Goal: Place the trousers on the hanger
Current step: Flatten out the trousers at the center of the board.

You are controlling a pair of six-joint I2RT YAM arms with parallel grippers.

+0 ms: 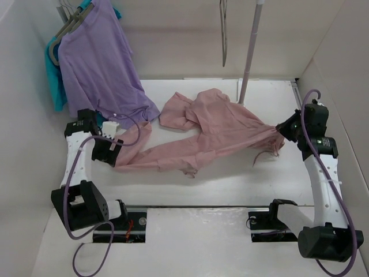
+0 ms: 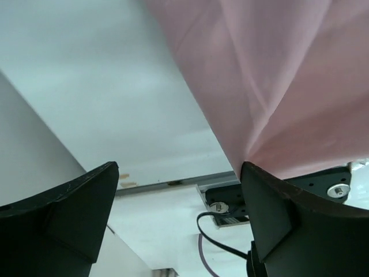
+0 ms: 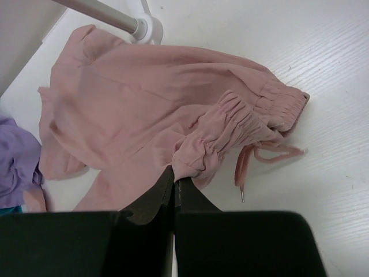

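One waistband corner of the trousers [image 3: 144, 104] sits pinched between right jaws.

White walls [image 1: 173, 46] enclose a white table [image 1: 230, 182].

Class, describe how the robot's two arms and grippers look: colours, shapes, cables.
Both the left arm and right arm have white curved links between chunky black joint housings. A purple cable loops alongside each. The left gripper and right gripper are black, with matte, wedge-shaped fingers.
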